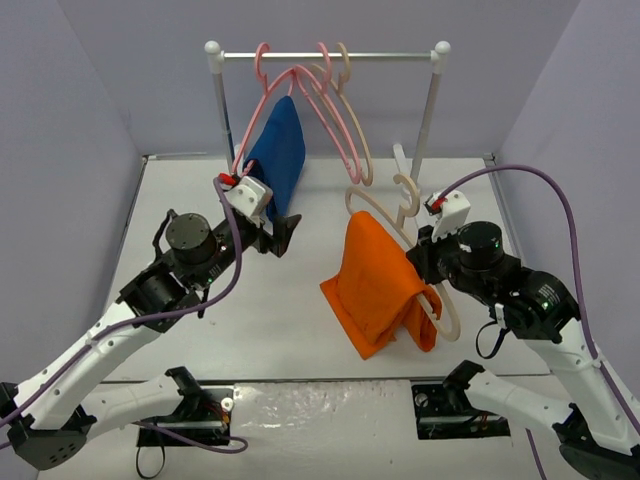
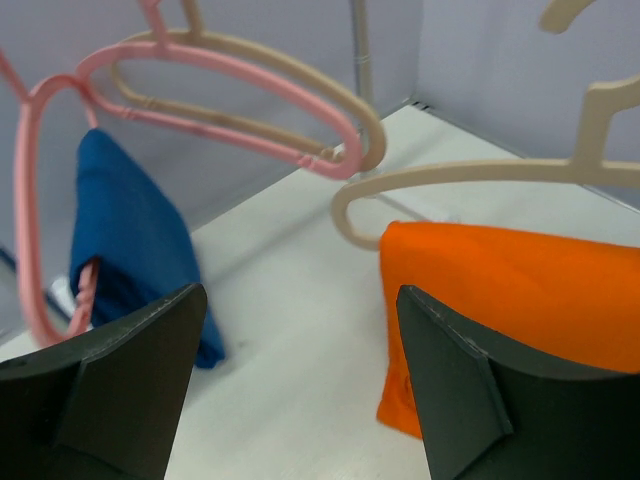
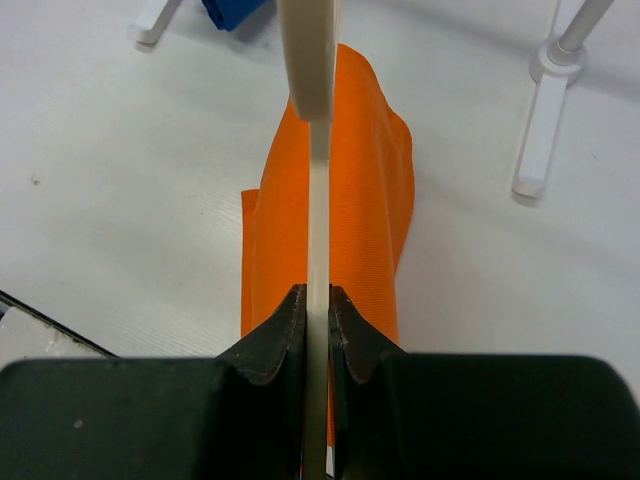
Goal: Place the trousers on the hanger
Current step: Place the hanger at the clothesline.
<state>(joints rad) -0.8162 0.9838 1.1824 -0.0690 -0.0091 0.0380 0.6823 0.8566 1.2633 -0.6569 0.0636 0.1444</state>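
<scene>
The orange trousers hang folded over the bar of the cream-beige hanger, their lower end clear of the table. My right gripper is shut on the hanger's upper arm, near the hook. In the right wrist view the gripper clamps the thin hanger, with the trousers draped on both sides. My left gripper is open and empty, left of the trousers and apart from them. In the left wrist view, the gripper faces the trousers and hanger.
A clothes rack stands at the back, with pink hangers and another beige hanger. A dark blue garment hangs on a pink hanger just behind my left gripper. A rack foot stands right of the trousers.
</scene>
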